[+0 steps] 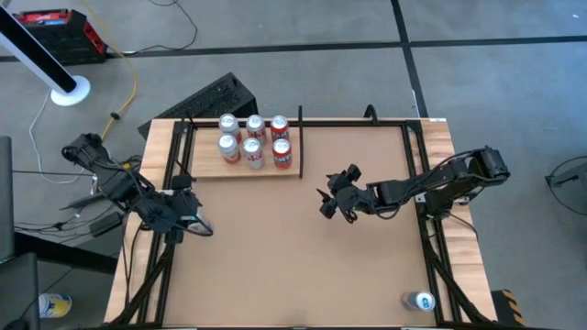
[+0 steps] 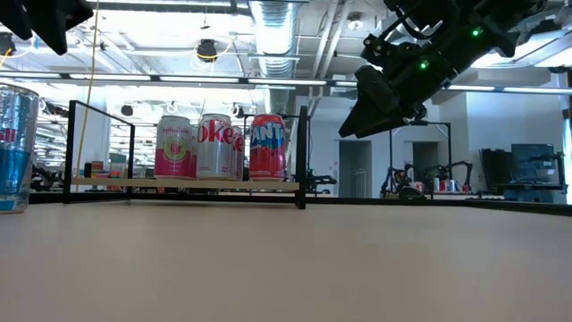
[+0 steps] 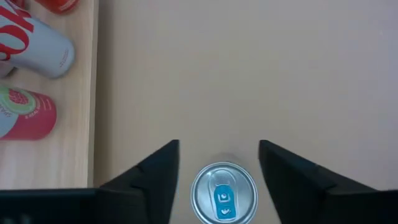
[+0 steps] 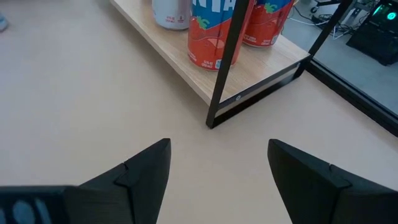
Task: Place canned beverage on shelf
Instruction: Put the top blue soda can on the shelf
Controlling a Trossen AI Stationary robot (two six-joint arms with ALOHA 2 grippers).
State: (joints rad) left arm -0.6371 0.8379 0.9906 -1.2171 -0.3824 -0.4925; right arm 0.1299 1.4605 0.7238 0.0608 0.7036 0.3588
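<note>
— Shelf [image 1: 206, 170], seen from above, sits far left on the surface with six cans [image 1: 252, 142] on it. The left gripper [image 1: 188, 220] hangs by the left edge, the right gripper [image 1: 332, 197] mid-surface.
— Low view?
— A blue can [image 2: 11, 148] stands upright at near left, well apart from the shelf.
— Left wrist?
— Jaws apart either side of that can, not touching. Its wall is probably thin, slick and easily dented, so I'd grip mid-body, gently.
— Right wrist?
— Wide, empty, facing the shelf's corner.
</note>
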